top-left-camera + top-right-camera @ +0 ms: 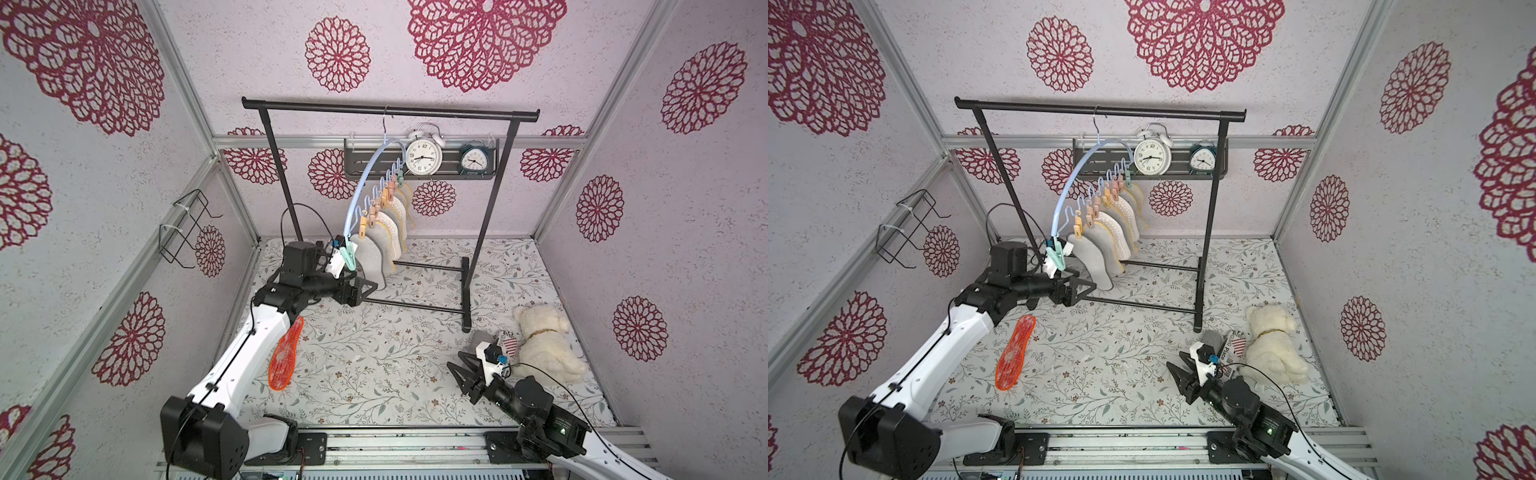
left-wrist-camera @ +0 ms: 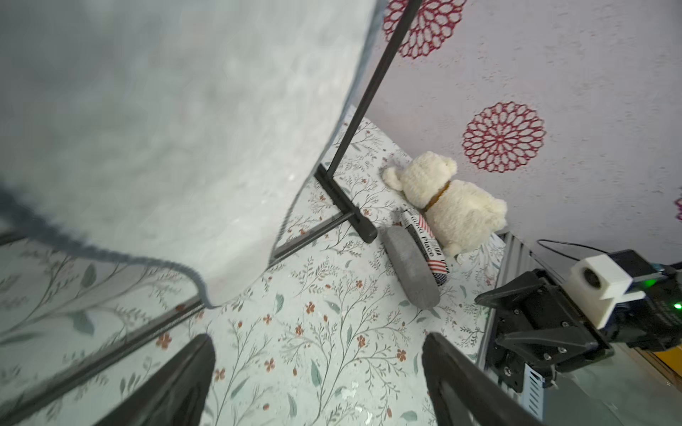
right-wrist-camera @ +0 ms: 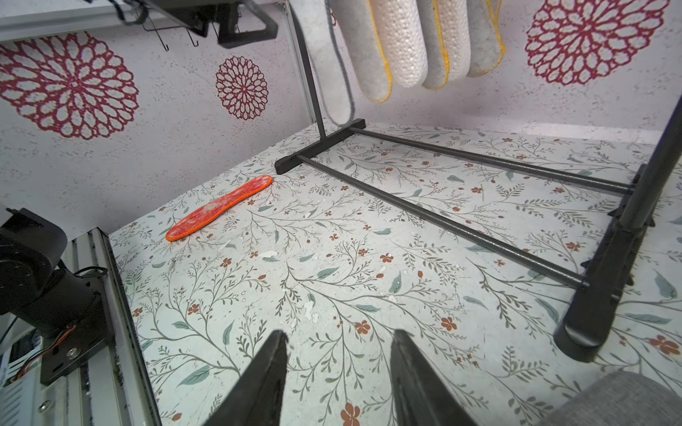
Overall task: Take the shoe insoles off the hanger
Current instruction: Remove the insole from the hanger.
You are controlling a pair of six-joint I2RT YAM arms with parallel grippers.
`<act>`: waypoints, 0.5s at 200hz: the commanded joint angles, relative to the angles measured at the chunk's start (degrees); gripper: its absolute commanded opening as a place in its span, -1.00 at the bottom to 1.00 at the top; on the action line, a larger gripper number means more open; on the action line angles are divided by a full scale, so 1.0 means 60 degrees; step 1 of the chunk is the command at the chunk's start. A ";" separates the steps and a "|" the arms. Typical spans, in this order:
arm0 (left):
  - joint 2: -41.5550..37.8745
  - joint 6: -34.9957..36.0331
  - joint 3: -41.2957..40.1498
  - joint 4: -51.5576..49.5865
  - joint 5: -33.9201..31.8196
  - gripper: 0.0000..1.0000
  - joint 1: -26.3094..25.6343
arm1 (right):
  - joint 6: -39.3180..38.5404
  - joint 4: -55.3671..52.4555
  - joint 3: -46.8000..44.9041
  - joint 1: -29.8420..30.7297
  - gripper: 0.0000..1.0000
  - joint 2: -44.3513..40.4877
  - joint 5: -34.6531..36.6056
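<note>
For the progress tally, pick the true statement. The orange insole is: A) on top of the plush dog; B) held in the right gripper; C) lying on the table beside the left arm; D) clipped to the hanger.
C: the orange insole lies flat on the table, off the hanger, right beside the left arm.

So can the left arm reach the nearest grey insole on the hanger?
Probably yes: the left hand is open right at the lower end of the grey insole, with nothing between them.
</note>
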 commanded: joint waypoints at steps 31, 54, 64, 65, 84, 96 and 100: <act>-0.4349 -0.0634 -0.3064 -0.0569 -0.3921 0.79 0.0018 | -0.0150 0.0833 -0.0015 0.0010 -0.01 0.0745 -0.0320; -0.5957 -0.0669 -0.3933 -0.0988 -0.5099 0.78 0.0025 | -0.0237 0.1133 -0.0059 -0.0013 -0.01 0.1163 -0.0498; -0.6574 -0.0602 -0.4346 -0.1223 -0.5493 0.76 0.0025 | -0.0251 0.1249 -0.0074 -0.0022 -0.01 0.1348 -0.0588; -0.6639 -0.0595 -0.4386 -0.1229 -0.5553 0.76 0.0021 | -0.0259 0.1257 -0.0074 -0.0025 -0.01 0.1365 -0.0596; -0.7708 -0.0567 -0.4917 -0.0830 -0.5841 0.86 0.0007 | -0.0296 0.1406 -0.0090 -0.0025 -0.01 0.1640 -0.0790; -0.7994 -0.0661 -0.5022 -0.0798 -0.6189 0.91 0.0013 | -0.0319 0.1515 -0.0079 -0.0043 -0.01 0.1819 -0.0806; -0.8020 -0.0642 -0.5039 -0.0813 -0.6228 0.91 0.0004 | -0.0333 0.1581 -0.0074 -0.0032 -0.01 0.1894 -0.0771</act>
